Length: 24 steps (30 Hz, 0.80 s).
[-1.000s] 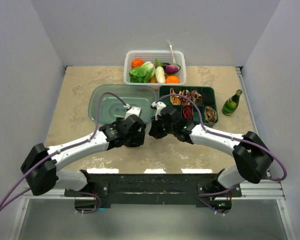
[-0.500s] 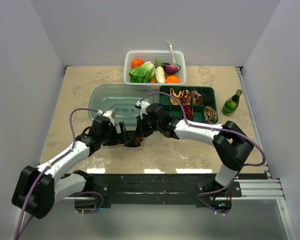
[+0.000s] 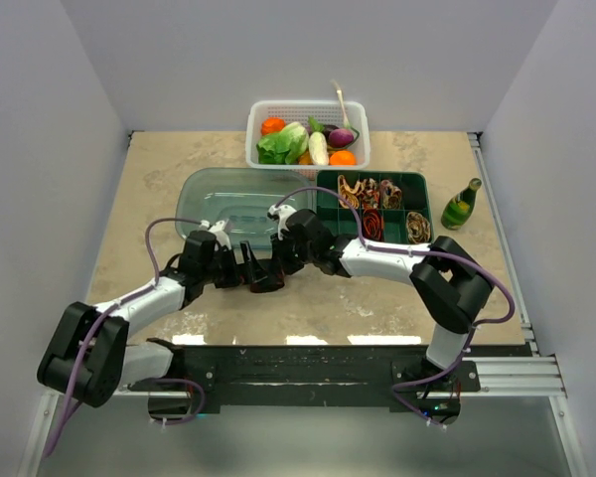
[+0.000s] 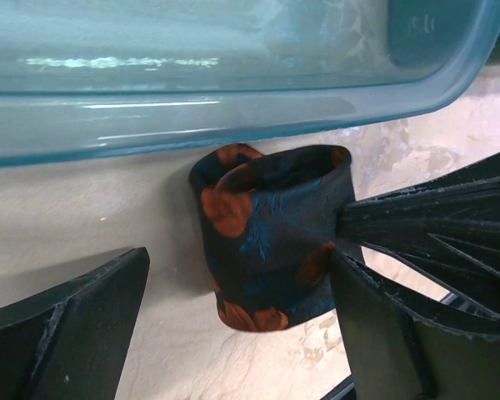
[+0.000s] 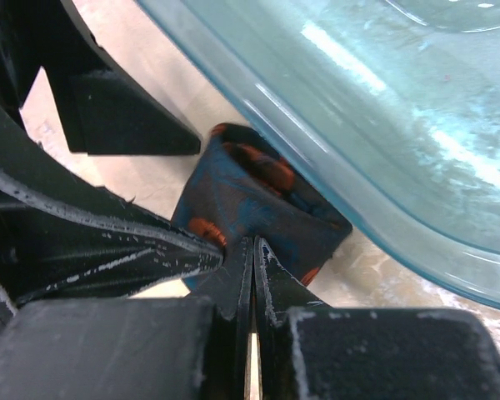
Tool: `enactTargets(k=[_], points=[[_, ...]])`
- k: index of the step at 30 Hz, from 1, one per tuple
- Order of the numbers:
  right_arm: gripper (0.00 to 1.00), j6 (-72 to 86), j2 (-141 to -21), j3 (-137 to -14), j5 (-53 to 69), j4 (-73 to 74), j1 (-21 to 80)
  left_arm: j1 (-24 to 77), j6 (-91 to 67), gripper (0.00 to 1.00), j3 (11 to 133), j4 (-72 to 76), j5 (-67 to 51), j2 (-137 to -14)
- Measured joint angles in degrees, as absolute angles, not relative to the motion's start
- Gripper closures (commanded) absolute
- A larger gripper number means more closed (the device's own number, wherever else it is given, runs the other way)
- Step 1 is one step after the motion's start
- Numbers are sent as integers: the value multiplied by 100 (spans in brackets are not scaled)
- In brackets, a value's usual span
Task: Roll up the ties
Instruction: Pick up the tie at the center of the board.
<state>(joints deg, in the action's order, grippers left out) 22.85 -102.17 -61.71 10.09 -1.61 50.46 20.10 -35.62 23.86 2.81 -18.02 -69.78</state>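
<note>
- The rolled tie is black with orange spots. It lies near the middle of the tabletop, right against the near side of a clear blue-green tray.
- The left gripper is wide open. One finger is on each side of the rolled tie, and it holds nothing.
- The right gripper is closed tight. Its tips touch the side of the rolled tie. I cannot tell if it pinches any cloth.
- More rolled ties sit in a green box with little rooms, toward the right edge.
- A white basket of vegetables sits at the far edge.
- A green bottle stands near the right edge.
</note>
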Motion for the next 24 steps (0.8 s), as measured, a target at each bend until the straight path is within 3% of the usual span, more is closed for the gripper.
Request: enactTargets(k=[15,18,19,24], points=[[100,2296,-10215,-6149,672,-172,5046,2001,-4018,18,2106,1535,-2276,-7481],[91,2338,-10130,-6055,692,-233,4998,2001,-4123,20,2064,1645,-2290,-7505],[81,2370,-10036,-5983,701,-235,4969,2001,-4143,20,2051,1682,-2300,-7509],[56,2521,-9419,-5699,790,-231,4683,2001,-4239,22,1962,1898,-2346,-7511]])
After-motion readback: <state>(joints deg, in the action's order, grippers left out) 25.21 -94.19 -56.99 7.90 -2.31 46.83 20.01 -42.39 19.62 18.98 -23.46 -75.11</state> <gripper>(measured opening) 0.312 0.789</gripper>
